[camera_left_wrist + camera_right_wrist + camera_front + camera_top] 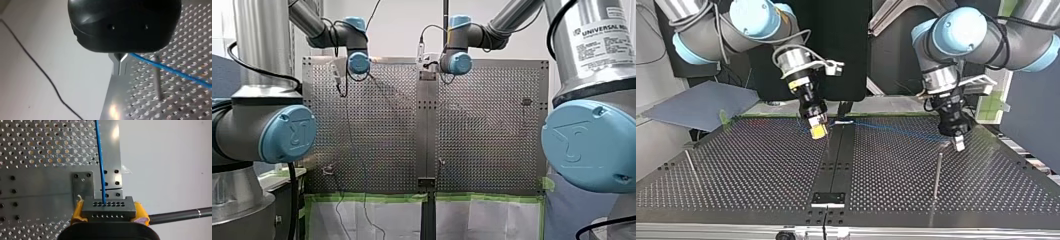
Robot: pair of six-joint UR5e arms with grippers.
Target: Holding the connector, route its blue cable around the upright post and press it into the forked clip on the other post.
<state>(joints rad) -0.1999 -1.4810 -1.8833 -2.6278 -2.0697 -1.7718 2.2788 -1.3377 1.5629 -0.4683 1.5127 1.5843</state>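
My right gripper [108, 216], with yellow pads [78, 211], is shut on a dark grey connector block [108, 208]. A blue cable [100, 157] leaves the block and runs away over the perforated table. In the top view this gripper [817, 130] hangs over the table's far middle. The blue cable [896, 130] stretches from it to my left gripper [958, 142] at that view's right. My left gripper's metal fingers [117, 66] are shut, with the blue cable [170, 71] coming out beside them. An upright post [157, 77] stands just beyond the cable. I cannot make out a forked tip on any post.
The upright post [937, 172] rises in front of my left gripper. A second thin post [690, 162] stands at the top view's left. A dark centre strip [836, 160] divides the table. A thin black wire [42, 72] lies off the table's edge.
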